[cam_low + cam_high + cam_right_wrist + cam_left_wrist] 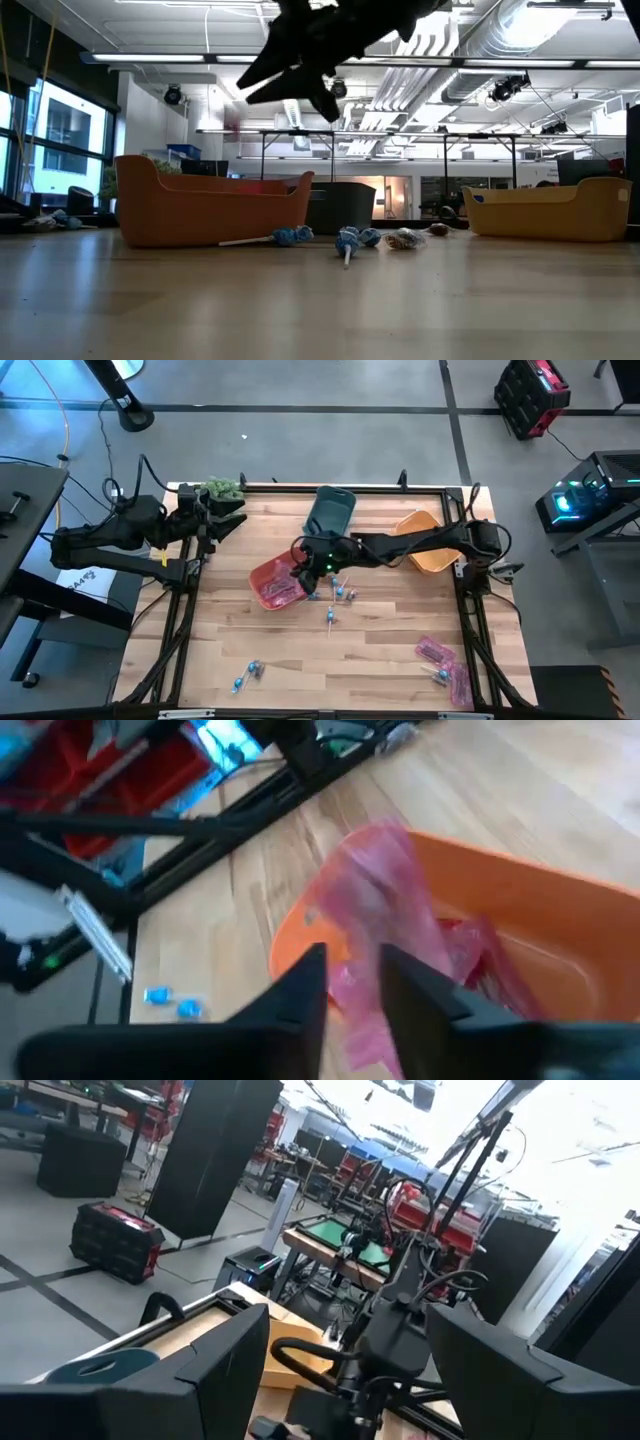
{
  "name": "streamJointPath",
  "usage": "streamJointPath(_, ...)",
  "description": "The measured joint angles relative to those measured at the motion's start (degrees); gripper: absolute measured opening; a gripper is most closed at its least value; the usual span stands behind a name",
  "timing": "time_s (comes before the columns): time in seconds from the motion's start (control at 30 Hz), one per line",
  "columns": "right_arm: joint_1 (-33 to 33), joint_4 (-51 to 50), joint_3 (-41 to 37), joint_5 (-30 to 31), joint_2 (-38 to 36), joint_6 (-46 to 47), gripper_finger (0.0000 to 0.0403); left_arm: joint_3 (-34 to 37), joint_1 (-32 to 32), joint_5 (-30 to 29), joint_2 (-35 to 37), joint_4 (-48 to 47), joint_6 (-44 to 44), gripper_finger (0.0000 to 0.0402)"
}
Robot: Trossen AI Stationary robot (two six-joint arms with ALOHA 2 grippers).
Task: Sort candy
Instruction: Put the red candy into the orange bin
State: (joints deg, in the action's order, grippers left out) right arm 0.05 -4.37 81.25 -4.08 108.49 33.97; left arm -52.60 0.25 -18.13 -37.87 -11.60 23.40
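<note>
My right gripper (304, 568) (352, 965) hangs above the red bin (272, 586) (540, 920), letting go of a flat pink packet (378, 890). More pink packets lie inside that bin (478, 952). Blue lollipops (344, 592) and small brownish pieces (405, 238) lie on the table just right of the bin. Other lollipops (249, 672) and pink packets (446, 660) lie near the table's near edge. My left gripper (228, 512) (348, 1320) waits open at the far left corner, beside the plant (222, 488). My right gripper's two fingers are opening, and the pink packet is dropping toward the red bin. The fingers (312, 970) slant down from the table's right side. The packet is still clear above the red bin, and one end sticks out past the fingertips.
The teal bin (330, 512) stands at the far edge behind the red one. The orange bin (424, 540) lies under the right arm. A raised frame runs around the table (300, 650), with bare wood in the middle.
</note>
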Motion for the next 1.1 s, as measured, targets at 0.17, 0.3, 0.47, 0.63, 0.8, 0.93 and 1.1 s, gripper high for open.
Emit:
streamJointPath(0.17,-0.2,-4.5,0.0,-1.6,0.3,0.0,0.0193,0.0,0.0,0.1,0.0,-1.4,1.0,0.0264)
streamJointPath(0.3,-0.9,-14.2,0.1,-9.7,-3.3,-1.3,0.0228,0.0,0.0,1.4,0.0,-2.4,3.0,0.0264)
streamJointPath(0.47,3.0,-38.4,0.1,-13.9,-9.2,-3.0,0.0227,0.0,0.0,1.0,-0.3,-3.7,3.4,0.0264)
streamJointPath(0.63,13.9,-59.6,-0.4,-9.4,-13.0,1.9,0.0221,0.0,0.0,-0.8,-0.5,-3.6,3.4,0.0264)
streamJointPath(0.8,25.5,-63.3,-9.0,-11.5,-13.2,15.9,0.0220,0.0,0.0,-1.7,-1.1,-3.7,4.7,0.0264)
streamJointPath(0.93,32.0,-60.5,-19.2,-17.5,-13.2,24.6,0.0220,0.0,0.0,-1.8,-1.6,-3.5,6.5,0.0264)
streamJointPath(1.1,36.6,-54.4,-26.5,-23.9,-13.2,28.2,0.0220,0.0,0.0,-1.9,-2.4,-3.6,7.5,0.0264)
